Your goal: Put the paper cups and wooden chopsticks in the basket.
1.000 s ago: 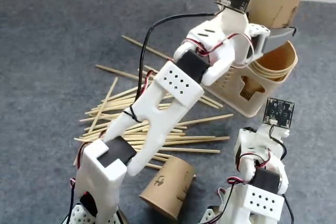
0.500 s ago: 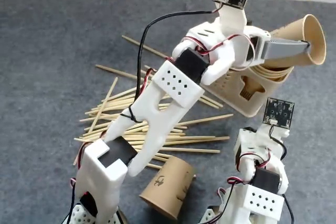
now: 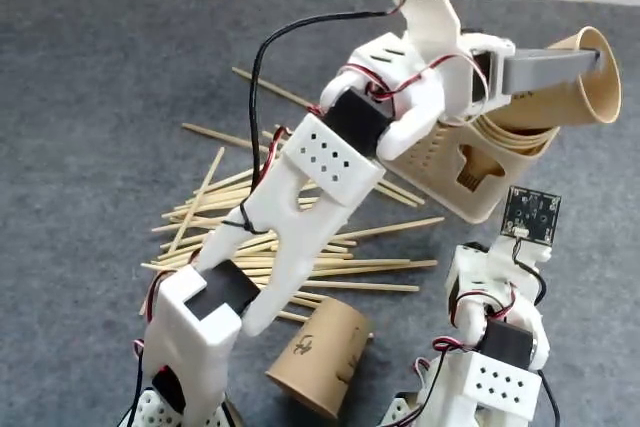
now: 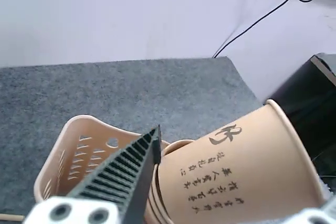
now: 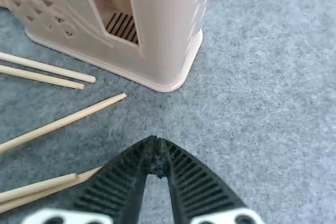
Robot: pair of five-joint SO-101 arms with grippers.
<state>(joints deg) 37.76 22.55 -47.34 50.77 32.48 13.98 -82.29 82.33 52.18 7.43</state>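
Left gripper (image 3: 545,72) open at paper cup (image 3: 592,97), tilted sideways above nested cups (image 3: 512,137) in basket (image 3: 450,175). Risk: at this angle, likely to roll off onto mat (image 3: 100,97). Right gripper (image 5: 156,163) closed, empty, beside basket.

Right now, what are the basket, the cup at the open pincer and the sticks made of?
The basket looks like matte beige plastic: moulded slots and smooth walls. The cup seems brown paper: thin rim, printed side. The sticks look like bare pale wood, maybe bamboo.
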